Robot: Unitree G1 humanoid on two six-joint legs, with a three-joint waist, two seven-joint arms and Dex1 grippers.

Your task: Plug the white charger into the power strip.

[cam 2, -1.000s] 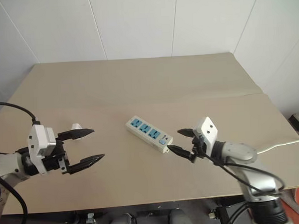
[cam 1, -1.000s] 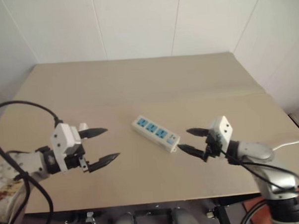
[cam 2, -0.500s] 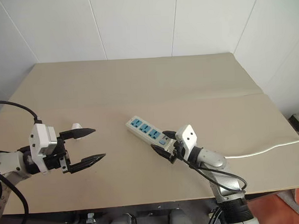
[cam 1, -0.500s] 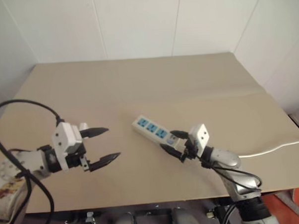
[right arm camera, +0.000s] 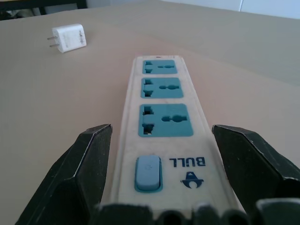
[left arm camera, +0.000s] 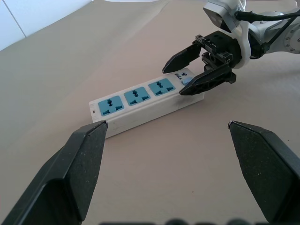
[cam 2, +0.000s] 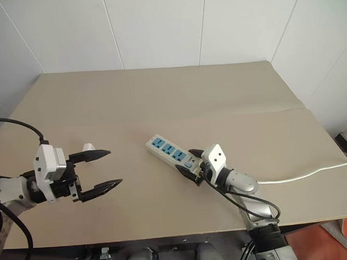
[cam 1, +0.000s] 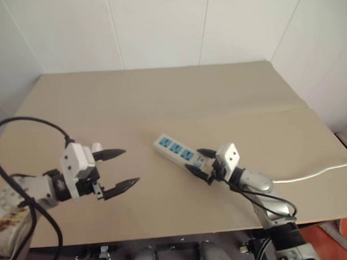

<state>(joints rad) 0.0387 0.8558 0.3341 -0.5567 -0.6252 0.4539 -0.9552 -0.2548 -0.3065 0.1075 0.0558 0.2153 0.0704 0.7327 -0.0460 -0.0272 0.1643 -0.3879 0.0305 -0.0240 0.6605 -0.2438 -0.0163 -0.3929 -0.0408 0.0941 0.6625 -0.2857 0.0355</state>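
Observation:
The power strip (cam 1: 177,153) lies slanted at mid-table, its three blue sockets facing up and its switch end toward my right arm. My right gripper (cam 1: 195,162) is open, one finger on each side of the switch end (right arm camera: 149,172), with small gaps to the strip's sides. The white charger (right arm camera: 68,38) lies on its side on the table, prongs showing, just behind my left gripper's upper finger (cam 1: 96,148). My left gripper (cam 1: 129,165) hangs open and empty left of the strip (left arm camera: 145,101), pointing at it.
The strip's white cable (cam 1: 319,172) runs from behind my right arm to the table's right edge. A seam crosses the tan table (cam 1: 160,96) behind the strip. A black cable (cam 1: 23,122) loops over my left arm. The front edge lies close below both grippers.
My right gripper has moved left and down from beside the strip's end until its open fingers stand on both sides of the switch end. The left gripper, strip and charger have kept still.

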